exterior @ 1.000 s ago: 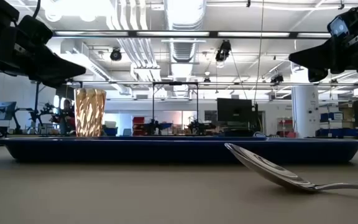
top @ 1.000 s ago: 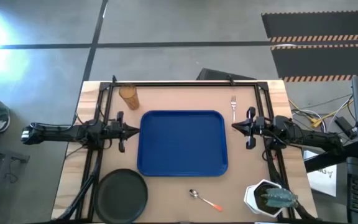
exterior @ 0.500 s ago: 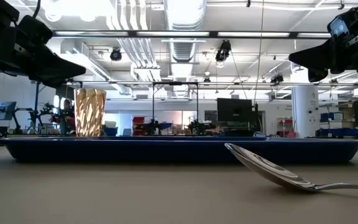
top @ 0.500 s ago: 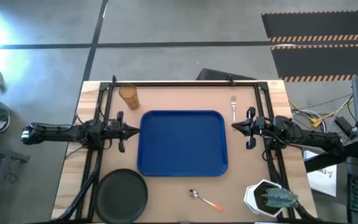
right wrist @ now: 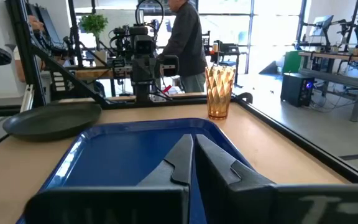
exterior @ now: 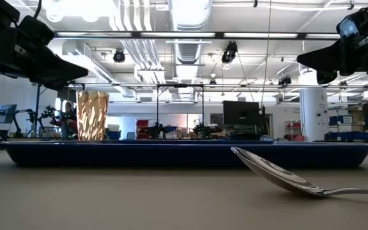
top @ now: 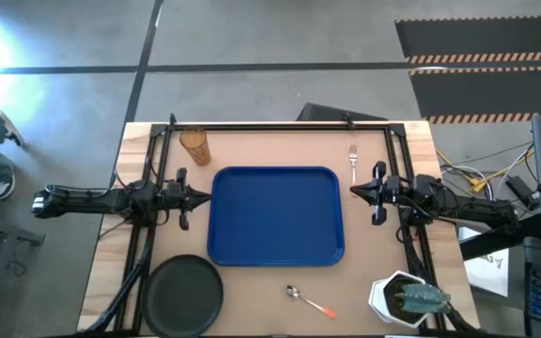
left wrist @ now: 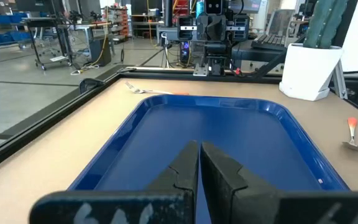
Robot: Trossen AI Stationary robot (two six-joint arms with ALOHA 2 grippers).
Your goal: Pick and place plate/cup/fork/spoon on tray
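While nothing on the counter (top: 252,300) had shifted, both the left hand (top: 205,197) and right hand (top: 354,192) hovered pinched together beside the bare tray (top: 275,216) (plate (top: 185,293), cup (top: 194,145), fork (top: 353,156), spoon (top: 309,301) untouched), so placing hadn't begun.

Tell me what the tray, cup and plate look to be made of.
The tray: likely plastic, smooth bright blue with a soft sheen and moulded rounded rim. The cup: amber and translucent with a faceted wall, glass or clear plastic; I cannot tell which. The plate: matte dark grey, no glare; material unclear.
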